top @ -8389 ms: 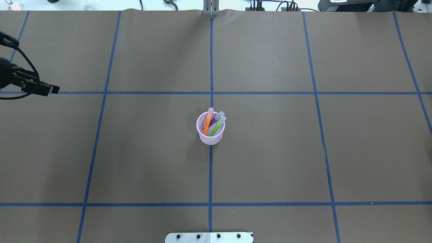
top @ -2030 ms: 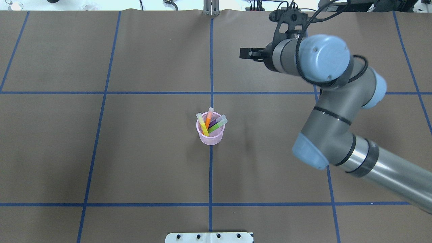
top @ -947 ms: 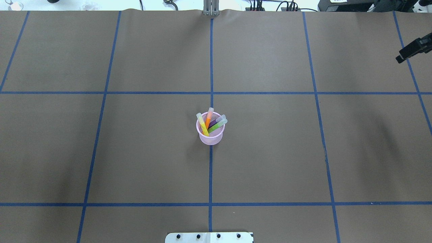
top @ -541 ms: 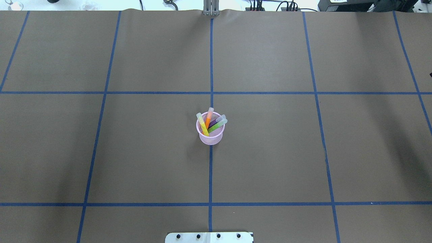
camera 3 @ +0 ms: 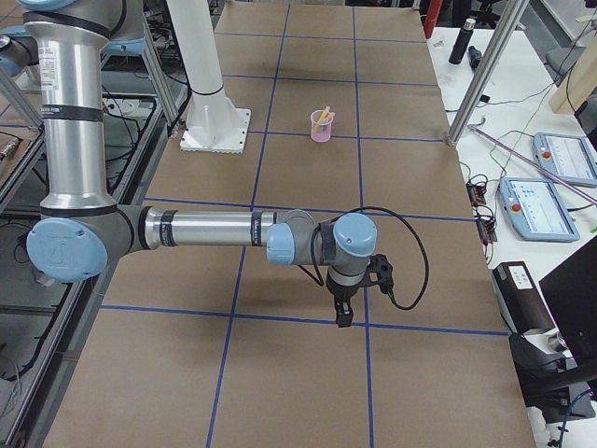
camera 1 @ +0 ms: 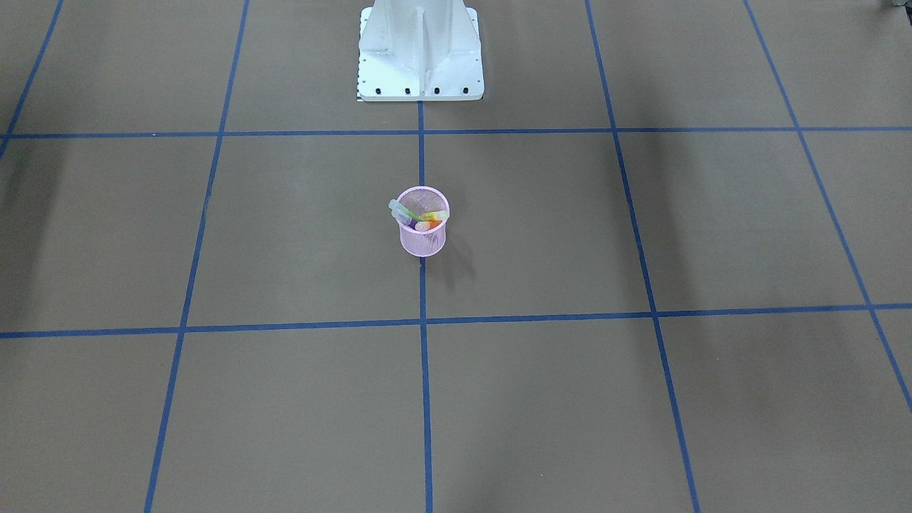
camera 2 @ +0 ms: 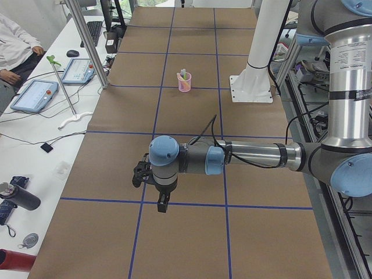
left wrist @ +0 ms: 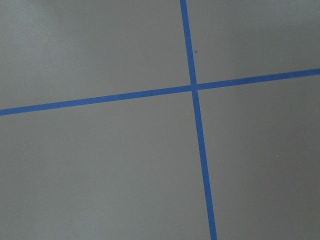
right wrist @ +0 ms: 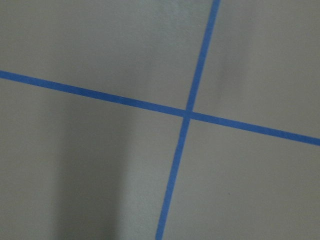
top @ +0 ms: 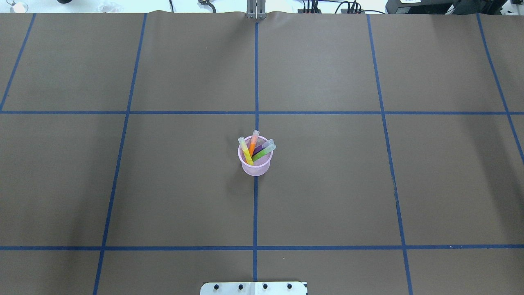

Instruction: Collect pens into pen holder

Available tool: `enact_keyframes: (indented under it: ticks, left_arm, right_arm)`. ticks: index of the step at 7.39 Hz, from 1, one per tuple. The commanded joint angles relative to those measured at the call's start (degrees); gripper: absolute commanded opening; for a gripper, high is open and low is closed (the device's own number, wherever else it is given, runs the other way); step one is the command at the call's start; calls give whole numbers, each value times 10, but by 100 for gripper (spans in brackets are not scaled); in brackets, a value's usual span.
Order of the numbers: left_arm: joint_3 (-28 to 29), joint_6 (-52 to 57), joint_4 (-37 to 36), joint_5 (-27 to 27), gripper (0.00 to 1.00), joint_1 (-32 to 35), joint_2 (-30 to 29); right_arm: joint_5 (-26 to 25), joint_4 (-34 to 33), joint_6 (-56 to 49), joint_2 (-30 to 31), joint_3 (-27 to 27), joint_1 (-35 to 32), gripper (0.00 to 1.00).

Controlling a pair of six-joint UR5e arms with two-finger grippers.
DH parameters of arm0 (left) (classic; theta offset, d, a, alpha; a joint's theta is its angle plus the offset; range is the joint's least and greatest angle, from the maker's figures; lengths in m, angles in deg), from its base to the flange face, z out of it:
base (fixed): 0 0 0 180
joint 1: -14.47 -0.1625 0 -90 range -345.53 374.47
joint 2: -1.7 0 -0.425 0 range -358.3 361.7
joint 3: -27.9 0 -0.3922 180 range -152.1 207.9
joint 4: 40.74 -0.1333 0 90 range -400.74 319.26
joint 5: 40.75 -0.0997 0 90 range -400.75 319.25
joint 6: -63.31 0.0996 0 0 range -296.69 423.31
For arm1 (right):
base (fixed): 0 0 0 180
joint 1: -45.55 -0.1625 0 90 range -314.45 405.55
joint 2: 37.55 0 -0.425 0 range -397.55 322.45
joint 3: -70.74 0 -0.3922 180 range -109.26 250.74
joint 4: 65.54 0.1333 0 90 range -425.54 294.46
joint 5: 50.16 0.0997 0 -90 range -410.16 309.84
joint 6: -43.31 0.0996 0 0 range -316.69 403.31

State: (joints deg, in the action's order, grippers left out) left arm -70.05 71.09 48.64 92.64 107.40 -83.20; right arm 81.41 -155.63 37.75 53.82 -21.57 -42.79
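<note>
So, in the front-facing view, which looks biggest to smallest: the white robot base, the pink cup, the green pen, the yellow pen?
1. White robot base, cut off by the top edge.
2. Pink cup.
3. Green pen and yellow pen: only their tops show, too alike to rank.

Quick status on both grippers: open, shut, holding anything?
Left gripper: cannot tell whether open or shut, seen only in a side view; holding nothing.
Right gripper: cannot tell whether open or shut, seen only in a side view; holding nothing.

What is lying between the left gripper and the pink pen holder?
Between the left gripper and pen holder, only bare table paper and blue tape, per the exterior left view.
</note>
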Motion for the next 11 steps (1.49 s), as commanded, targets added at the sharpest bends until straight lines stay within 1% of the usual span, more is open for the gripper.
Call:
enact_keyframes:
  ticks: [1, 4, 11]
  left_arm:
    - [0, 0, 0, 0, 100, -2, 1]
    - [-1, 1, 1, 0, 100, -2, 1]
    - [1, 1, 1, 2, 100, -2, 1]
  right_arm:
    - [1, 0, 5, 13, 0, -9, 99]
    - [1, 12, 7, 14, 10, -9, 99]
    - [1, 17, 1, 15, -1, -9, 99]
